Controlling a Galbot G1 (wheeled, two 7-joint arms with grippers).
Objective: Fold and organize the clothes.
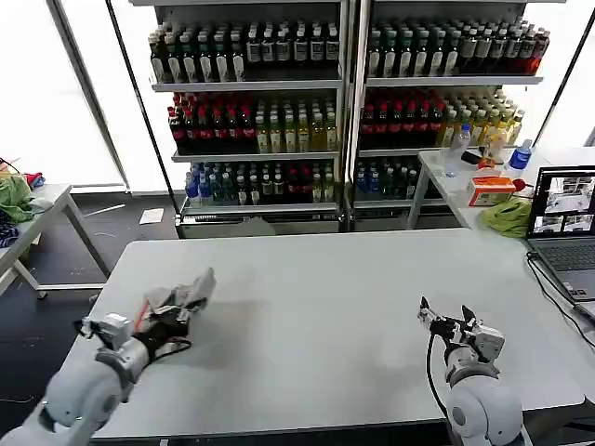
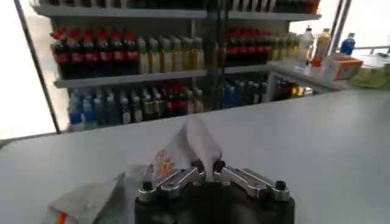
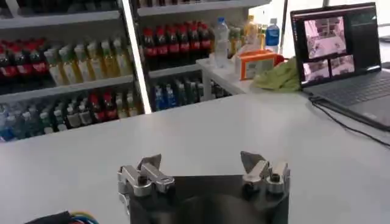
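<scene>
A grey T-shirt (image 1: 182,295) is bunched up at the left side of the white table (image 1: 316,307). My left gripper (image 1: 177,314) is shut on a fold of it. In the left wrist view the cloth (image 2: 192,143) rises in a peak from between the jaws of the left gripper (image 2: 207,168), with a multicoloured print (image 2: 164,162) beside it and an orange-red strip (image 2: 60,217) lower down. My right gripper (image 1: 443,316) hovers open over bare table at the front right; in the right wrist view the right gripper (image 3: 201,163) holds nothing between its spread fingers.
A laptop (image 1: 563,228) with its cable (image 1: 558,288) sits at the table's right edge. A bright green cloth (image 1: 509,216) lies beside it. Drink shelves (image 1: 344,102) stand behind. A side table (image 1: 28,218) with clothes stands far left.
</scene>
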